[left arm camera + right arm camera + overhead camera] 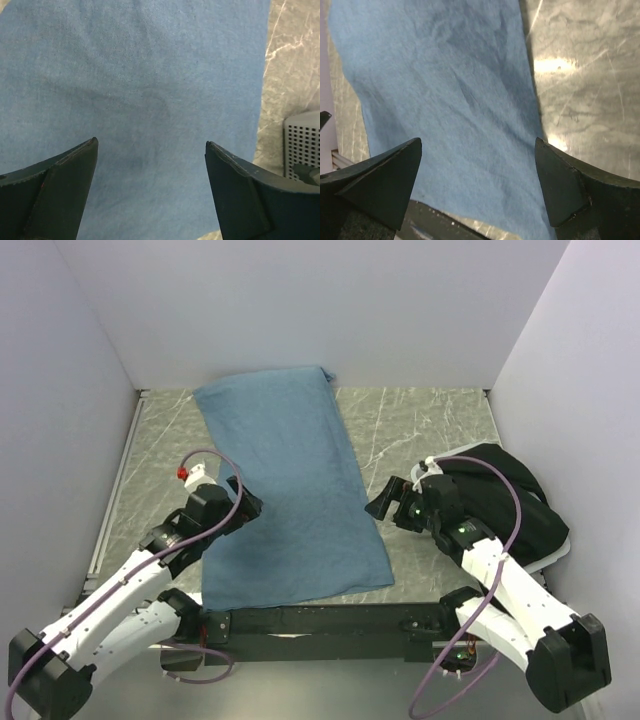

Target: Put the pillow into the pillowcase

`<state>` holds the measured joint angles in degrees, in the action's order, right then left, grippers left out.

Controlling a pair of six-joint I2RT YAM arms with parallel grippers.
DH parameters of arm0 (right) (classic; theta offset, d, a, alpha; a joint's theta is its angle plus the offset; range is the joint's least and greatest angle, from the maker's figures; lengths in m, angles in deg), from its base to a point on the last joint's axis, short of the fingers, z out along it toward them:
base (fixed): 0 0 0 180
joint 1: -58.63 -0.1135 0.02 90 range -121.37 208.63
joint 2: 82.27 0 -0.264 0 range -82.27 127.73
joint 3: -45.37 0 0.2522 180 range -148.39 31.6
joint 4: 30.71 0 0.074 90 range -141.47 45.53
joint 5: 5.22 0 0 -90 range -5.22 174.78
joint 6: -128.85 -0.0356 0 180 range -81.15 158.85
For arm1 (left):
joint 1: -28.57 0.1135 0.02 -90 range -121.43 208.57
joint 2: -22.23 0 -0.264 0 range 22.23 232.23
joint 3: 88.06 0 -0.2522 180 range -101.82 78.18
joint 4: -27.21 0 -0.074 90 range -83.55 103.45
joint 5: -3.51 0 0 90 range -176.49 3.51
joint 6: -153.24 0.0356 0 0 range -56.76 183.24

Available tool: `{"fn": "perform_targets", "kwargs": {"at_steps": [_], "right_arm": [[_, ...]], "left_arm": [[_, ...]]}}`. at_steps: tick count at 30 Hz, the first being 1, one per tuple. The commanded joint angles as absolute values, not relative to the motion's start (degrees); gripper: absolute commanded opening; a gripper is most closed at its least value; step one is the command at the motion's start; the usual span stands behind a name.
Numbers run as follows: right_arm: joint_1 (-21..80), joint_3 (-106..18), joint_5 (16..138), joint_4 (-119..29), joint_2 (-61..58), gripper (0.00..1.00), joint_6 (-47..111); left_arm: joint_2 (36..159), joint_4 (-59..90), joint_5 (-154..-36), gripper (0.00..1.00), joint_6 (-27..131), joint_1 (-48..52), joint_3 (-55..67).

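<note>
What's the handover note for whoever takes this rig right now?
Both sets of fingers are open and empty: left gripper over the large dusty-blue cloth pillowcase, right gripper by its right edge.
The pillowcase lies lengthwise mid-table.
The cream-white bear-face pillow is not visible in any view, so I cannot tell whether it is inside.
The black fabric bundle sits far right, under the right arm.
Left: check the case for the pillow and insert it if missing.
</note>
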<state>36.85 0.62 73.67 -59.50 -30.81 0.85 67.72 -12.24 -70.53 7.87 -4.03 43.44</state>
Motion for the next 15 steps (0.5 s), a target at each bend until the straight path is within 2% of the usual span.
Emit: {"fn": "perform_targets", "kwargs": {"at_steps": [1, 12, 15], "right_arm": [[36.49, 3.57, 75.20, -54.49, -32.79, 1.00, 2.28], [36.40, 3.66, 76.43, -55.45, -34.03, 1.00, 2.46], [36.49, 3.04, 76.78, -56.33, -33.58, 1.00, 2.99]], "left_arm": [[68.20, -8.52, -66.90, 0.93, 10.77, -5.36, 45.13], [61.96, -8.44, -67.68, 0.94, 11.73, -5.36, 47.42], [61.17, -8.70, -67.16, 0.98, 12.00, -5.36, 47.07]]}}
